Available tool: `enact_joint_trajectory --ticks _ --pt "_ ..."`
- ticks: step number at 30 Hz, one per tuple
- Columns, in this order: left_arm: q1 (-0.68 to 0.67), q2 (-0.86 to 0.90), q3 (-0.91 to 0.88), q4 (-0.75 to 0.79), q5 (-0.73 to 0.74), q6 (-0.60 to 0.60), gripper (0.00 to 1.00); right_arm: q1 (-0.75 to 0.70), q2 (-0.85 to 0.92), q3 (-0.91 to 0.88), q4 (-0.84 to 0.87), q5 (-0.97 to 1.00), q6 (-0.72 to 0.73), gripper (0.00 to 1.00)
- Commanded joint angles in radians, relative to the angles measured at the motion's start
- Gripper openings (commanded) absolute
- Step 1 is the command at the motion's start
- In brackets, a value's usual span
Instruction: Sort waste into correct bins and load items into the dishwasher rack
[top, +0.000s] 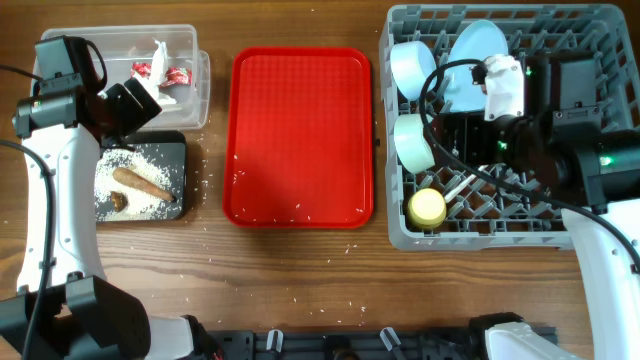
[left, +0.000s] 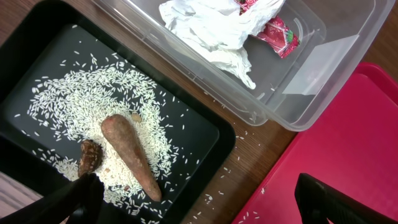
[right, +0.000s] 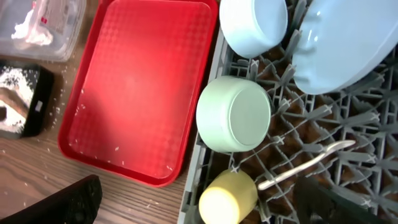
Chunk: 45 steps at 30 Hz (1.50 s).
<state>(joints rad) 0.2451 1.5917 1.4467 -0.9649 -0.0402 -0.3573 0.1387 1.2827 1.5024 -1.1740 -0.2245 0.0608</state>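
Overhead, the two bins sit on my left side of the wooden table (top: 300, 290), the flat red serving tray (top: 300, 135) in the middle and the grey dishwasher rack (top: 560, 225) on my right. My left wrist view looks into both bins: the clear plastic tub (left: 348, 37) holds the crumpled white tissue (left: 211, 28) with a red-and-white wrapper scrap (left: 273, 31) against it, and the black tray (left: 224, 137) just beside the tub holds a spread of white rice grains (left: 81, 106), the brown carrot-shaped stick (left: 130, 152) lying on the rice, and the small brown lump (left: 89, 155) close by its thick end. A few stray grains lie on the wood and on the red tray. My left gripper (left: 196, 183) hangs above the black tray's edge, fingers wide apart and holding nothing. In the right wrist view the rack carries all the dishes: the pale blue bowl (right: 252, 25) and the mint-green bowl (right: 236, 115) tipped between pegs along the side nearest the red tray, bases toward my camera, the pale blue plate (right: 348, 43) leaning on edge beside the blue bowl, the yellow cup (right: 227, 196) in the corner below the mint bowl, and the white plastic spoon (right: 311, 165) lying across pegs just beside the cup. My right gripper (right: 199, 183) hovers over the rack, fingers spread and empty.
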Motion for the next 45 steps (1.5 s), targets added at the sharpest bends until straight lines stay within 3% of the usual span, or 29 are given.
enact_joint_trajectory --ticks 1,8,10,14,18,24,29,36,45 --pt "0.004 0.006 0.012 0.0 -0.006 -0.003 1.0 0.004 -0.007 0.01 -0.002 0.032 0.047 1.0" --pt "0.004 0.006 0.012 0.0 -0.006 -0.002 1.0 0.004 -0.005 0.008 0.046 0.009 0.043 1.0" --pt "0.004 0.006 0.012 0.0 -0.006 -0.002 1.0 0.005 -0.007 -0.04 0.152 0.009 -0.036 1.0" --pt "0.004 0.006 0.012 0.0 -0.006 -0.003 1.0 0.006 -0.079 -0.159 0.351 0.018 -0.032 1.0" --pt "0.004 0.006 0.012 0.0 -0.006 -0.003 1.0 0.007 -0.235 -0.391 0.583 0.059 -0.034 1.0" --pt "0.004 0.006 0.012 0.0 -0.006 -0.002 1.0 0.007 -0.649 -0.88 1.009 0.152 -0.035 1.0" --pt "0.004 0.006 0.012 0.0 -0.006 -0.002 1.0 0.007 -0.945 -1.228 1.154 0.18 -0.034 1.0" --pt "0.004 0.006 0.012 0.0 -0.006 -0.002 1.0 -0.001 -1.205 -1.482 1.237 0.174 0.021 1.0" --pt "0.004 0.006 0.012 0.0 -0.006 -0.002 1.0 -0.054 -1.28 -1.497 1.178 0.149 0.019 1.0"
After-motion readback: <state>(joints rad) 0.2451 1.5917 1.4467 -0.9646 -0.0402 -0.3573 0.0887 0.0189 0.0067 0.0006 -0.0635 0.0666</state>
